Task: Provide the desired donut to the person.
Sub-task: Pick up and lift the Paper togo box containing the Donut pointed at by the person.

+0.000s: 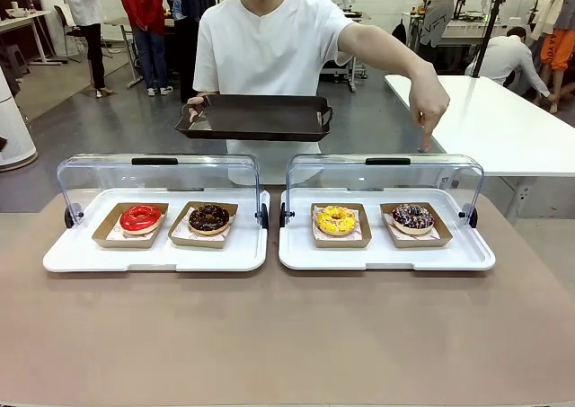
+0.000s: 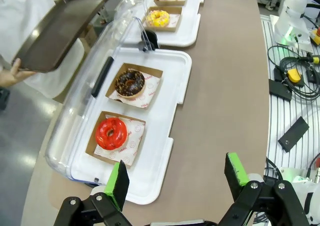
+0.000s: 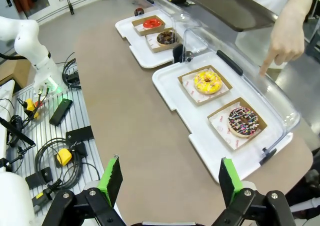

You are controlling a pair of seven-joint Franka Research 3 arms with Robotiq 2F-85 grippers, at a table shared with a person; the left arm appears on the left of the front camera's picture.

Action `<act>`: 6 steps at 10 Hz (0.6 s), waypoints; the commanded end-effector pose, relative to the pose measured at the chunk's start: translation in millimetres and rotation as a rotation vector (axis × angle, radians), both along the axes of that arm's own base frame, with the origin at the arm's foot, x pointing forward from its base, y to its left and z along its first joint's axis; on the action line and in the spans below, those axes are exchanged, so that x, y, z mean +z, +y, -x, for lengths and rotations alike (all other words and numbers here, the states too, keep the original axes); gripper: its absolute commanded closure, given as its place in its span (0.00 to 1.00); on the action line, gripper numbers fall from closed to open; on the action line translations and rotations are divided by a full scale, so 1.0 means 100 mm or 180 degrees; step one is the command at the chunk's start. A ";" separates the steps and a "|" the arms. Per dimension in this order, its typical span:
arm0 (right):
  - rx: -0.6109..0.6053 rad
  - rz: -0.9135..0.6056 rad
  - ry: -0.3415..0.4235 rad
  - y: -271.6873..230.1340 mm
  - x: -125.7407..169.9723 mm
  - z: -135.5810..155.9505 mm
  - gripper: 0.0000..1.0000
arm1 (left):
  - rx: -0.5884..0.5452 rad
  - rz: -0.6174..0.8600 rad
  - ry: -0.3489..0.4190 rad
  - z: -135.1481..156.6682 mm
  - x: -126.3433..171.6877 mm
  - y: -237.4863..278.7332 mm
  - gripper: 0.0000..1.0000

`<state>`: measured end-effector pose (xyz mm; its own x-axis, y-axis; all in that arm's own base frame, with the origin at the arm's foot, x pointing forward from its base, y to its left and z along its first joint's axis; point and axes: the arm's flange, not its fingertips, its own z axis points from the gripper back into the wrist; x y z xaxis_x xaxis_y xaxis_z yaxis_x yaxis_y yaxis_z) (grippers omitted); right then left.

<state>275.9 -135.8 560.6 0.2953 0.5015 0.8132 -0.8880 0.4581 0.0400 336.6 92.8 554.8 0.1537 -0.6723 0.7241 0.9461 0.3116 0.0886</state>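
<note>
Donuts inspected: four, each in its own brown card holder. Reference item: right white tray (image 1: 386,259), resting on the table (image 1: 287,335).

- Yellow donut (image 1: 337,219): inside the right white tray, left half.
- Dark sprinkled donut (image 1: 412,217): inside the same tray, right half.
- Clear lid (image 1: 386,169): raised, standing along that tray's far edge.
- Left white tray (image 1: 157,259): just left of the reference tray with a narrow gap between them, carrying the red donut (image 1: 141,218) and the chocolate donut (image 1: 209,217).
- Person (image 1: 269,48): standing beyond the reference tray's far edge. One hand (image 1: 193,109) holds the dark brown tray (image 1: 256,118) level, above and left of it. The pointing hand (image 1: 431,110) hangs over its far right end, index finger aimed down behind the lid, in line with the sprinkled donut.
- Left gripper (image 2: 177,171): jaws spread wide, empty, well left of the reference tray, on the near side.
- Right gripper (image 3: 170,170): jaws spread wide, empty, above the table on the reference tray's near side.
</note>
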 end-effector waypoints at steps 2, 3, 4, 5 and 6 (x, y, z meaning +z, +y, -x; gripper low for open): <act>0.0024 -0.0032 -0.0025 0.00 0.01 -0.01 0.00 | -0.0053 0.0424 -0.0232 0.04 0.16 0.13 0.00; 0.0024 -0.0032 -0.0025 0.00 0.01 -0.01 0.00 | 0.0009 0.0627 -0.0220 0.01 0.12 0.15 0.00; 0.0024 -0.0032 -0.0025 0.00 0.01 -0.01 0.00 | 0.0013 0.0670 -0.0194 -0.02 0.10 0.17 0.00; 0.0024 -0.0032 -0.0025 0.00 0.01 -0.01 0.00 | 0.0015 0.0696 -0.0153 -0.05 0.07 0.19 0.00; 0.0024 -0.0032 -0.0025 0.00 0.01 -0.01 0.00 | 0.0013 0.0779 -0.0099 -0.06 0.04 0.21 0.00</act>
<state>275.9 -135.7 560.6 0.2959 0.5019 0.8127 -0.8879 0.4582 0.0404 339.2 108.3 563.4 0.1501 -0.4963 0.8551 0.9344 0.3539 0.0414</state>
